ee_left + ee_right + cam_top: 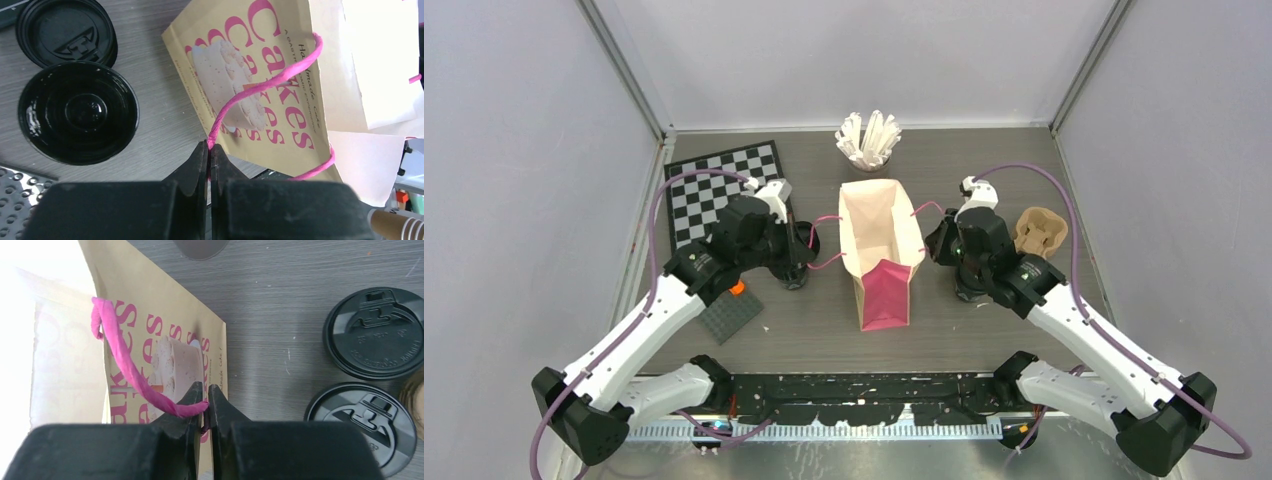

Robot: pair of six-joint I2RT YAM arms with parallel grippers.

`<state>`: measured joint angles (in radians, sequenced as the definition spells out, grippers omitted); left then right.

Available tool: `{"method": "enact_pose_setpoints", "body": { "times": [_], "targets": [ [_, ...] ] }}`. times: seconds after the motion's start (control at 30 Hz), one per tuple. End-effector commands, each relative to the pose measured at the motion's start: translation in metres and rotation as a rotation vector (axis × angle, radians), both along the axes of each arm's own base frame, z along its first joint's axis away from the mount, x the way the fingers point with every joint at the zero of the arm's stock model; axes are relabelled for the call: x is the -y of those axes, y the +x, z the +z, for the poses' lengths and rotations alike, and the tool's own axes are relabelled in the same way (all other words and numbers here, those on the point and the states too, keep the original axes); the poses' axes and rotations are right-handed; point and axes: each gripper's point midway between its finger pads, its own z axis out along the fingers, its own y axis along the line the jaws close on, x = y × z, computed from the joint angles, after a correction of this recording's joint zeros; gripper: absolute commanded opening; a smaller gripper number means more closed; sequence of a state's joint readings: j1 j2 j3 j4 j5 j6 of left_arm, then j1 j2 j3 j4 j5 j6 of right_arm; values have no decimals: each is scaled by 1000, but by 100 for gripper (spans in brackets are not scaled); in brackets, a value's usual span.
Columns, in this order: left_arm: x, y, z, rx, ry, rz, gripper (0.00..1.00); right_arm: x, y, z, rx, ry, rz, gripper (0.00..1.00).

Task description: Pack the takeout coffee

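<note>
The pink paper bag (879, 250) stands open in the middle of the table. My left gripper (808, 250) is shut on its left pink handle (265, 85), pinched at the fingertips (210, 148). My right gripper (934, 240) is shut on the right pink handle (125, 360), at its tips (206, 396). Two black coffee cups stand left of the bag: one lidded (65, 30), one glossy and round (77, 112). Two more lidded cups (372, 332) (362, 427) stand right of the bag. In the top view the arms mostly hide the cups.
A brown pulp cup carrier (1039, 232) sits right of my right arm. A grey cup of white wrapped sticks (869, 142) stands behind the bag. A checkerboard (719, 190) lies at the back left, and a grey studded plate (729, 312) under my left arm.
</note>
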<state>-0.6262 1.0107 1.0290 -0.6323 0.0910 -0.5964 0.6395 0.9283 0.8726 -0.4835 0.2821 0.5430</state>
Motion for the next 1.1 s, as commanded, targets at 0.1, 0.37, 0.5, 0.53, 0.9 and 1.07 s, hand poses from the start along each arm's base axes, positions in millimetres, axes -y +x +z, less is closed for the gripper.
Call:
{"method": "enact_pose_setpoints", "body": {
  "times": [0.1,0.37,0.5,0.53,0.9,1.07],
  "targets": [
    [18,2,26,57,-116,-50,0,-14,-2,42,51,112,64,28],
    [21,2,52,134,-160,-68,0,3,-28,97,93,62,124,56],
    [23,2,55,131,-172,-75,0,3,-28,123,135,55,145,60],
    [23,3,55,129,-171,-74,0,4,-26,129,147,49,141,60],
    [19,6,51,138,-123,-71,0,4,4,126,128,-33,88,32],
    [13,7,35,119,-80,-53,0,1,9,103,135,57,107,14]
  ]
}}
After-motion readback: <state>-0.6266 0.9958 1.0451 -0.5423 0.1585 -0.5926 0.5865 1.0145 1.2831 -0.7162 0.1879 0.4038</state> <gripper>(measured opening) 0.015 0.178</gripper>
